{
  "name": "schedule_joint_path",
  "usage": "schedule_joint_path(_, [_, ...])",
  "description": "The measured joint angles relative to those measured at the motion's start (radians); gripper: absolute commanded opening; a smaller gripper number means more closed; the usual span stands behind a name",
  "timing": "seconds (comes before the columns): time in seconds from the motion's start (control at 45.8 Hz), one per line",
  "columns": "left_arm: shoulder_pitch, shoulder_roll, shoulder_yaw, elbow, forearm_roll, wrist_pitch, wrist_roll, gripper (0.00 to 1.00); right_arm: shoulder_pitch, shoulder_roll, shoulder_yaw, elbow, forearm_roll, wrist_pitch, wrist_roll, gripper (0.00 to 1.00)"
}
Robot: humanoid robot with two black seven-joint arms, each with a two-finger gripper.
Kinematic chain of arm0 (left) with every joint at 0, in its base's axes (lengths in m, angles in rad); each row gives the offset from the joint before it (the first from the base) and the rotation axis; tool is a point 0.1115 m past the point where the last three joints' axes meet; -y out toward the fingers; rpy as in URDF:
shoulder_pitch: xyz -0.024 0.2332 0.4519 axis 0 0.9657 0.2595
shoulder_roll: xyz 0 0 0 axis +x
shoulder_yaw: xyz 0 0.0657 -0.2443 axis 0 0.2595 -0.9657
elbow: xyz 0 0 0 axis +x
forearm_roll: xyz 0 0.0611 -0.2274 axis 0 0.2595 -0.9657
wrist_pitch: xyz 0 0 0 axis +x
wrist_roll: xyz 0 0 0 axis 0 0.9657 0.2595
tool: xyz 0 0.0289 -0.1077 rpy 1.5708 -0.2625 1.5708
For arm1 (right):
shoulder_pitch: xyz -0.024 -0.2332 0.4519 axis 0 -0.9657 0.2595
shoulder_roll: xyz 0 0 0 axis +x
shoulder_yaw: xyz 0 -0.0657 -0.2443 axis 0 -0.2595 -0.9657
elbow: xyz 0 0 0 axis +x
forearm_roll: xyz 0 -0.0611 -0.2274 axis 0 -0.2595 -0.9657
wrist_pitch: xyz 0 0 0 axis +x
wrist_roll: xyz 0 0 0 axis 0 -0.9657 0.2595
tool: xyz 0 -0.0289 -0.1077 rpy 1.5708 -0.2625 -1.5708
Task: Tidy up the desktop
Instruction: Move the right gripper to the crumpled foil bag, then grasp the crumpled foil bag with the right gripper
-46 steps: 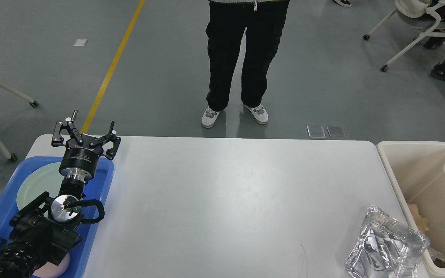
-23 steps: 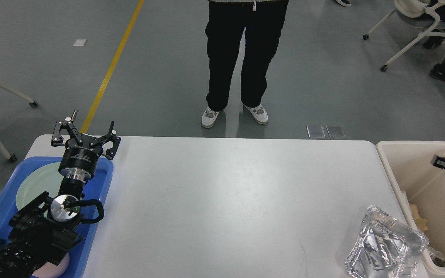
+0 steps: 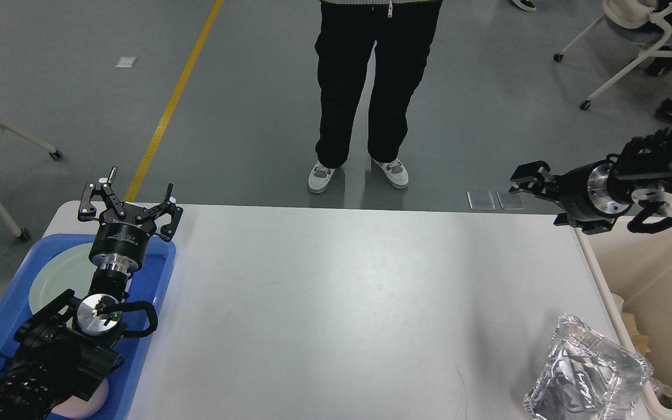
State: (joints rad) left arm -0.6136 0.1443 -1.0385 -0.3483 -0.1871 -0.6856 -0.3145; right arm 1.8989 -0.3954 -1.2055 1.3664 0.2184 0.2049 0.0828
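Note:
The white desktop (image 3: 342, 291) fills the middle of the head view. A crumpled foil container (image 3: 590, 373) lies at its front right corner, close to the bin. My left gripper (image 3: 130, 201) is open and empty, held above the far end of the blue tray (image 3: 158, 303). My right gripper (image 3: 527, 178) hangs above the desktop's far right corner and points left. Its fingers look apart with nothing between them.
The blue tray at the left holds a pale green plate (image 3: 56, 280) and a pinkish item (image 3: 91, 402). A cream bin (image 3: 668, 274) with scraps stands at the right edge. A person (image 3: 371, 87) stands beyond the far edge. Wheeled chairs (image 3: 633, 35) stand behind.
My right arm has risen out of the bin and swung left, to above the desktop's far right corner. The white item it held over the bin is gone. The left arm has not moved.

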Motion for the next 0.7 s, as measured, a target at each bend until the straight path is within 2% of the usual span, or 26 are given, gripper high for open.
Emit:
schedule_joint_path(0.131, [0.0, 0.0, 0.0, 0.0, 0.0, 0.0, 0.0, 0.97, 0.093, -0.003, 0.006, 0.194, -0.057, 0.0, 0.0, 1.0])
schedule_joint_path(0.24, [0.0, 0.0, 0.0, 0.0, 0.0, 0.0, 0.0, 0.97, 0.08, -0.028, -0.005, 0.221, -0.08, -0.011, 0.0, 1.0])
schedule_joint_path(0.35, [0.0, 0.0, 0.0, 0.0, 0.0, 0.0, 0.0, 0.97, 0.01, -0.055, -0.03, 0.207, -0.139, -0.04, 0.0, 1.0])
schedule_joint_path(0.481, [0.0, 0.0, 0.0, 0.0, 0.0, 0.0, 0.0, 0.97, -0.154, -0.072, -0.053, 0.165, -0.194, -0.135, 0.0, 1.0])
schedule_joint_path(0.59, [0.0, 0.0, 0.0, 0.0, 0.0, 0.0, 0.0, 0.97, -0.299, -0.069, -0.037, 0.092, -0.193, -0.221, 0.0, 1.0])
schedule_joint_path(0.699, [0.0, 0.0, 0.0, 0.0, 0.0, 0.0, 0.0, 0.97, -0.417, -0.064, 0.001, 0.008, -0.187, -0.262, 0.0, 1.0])
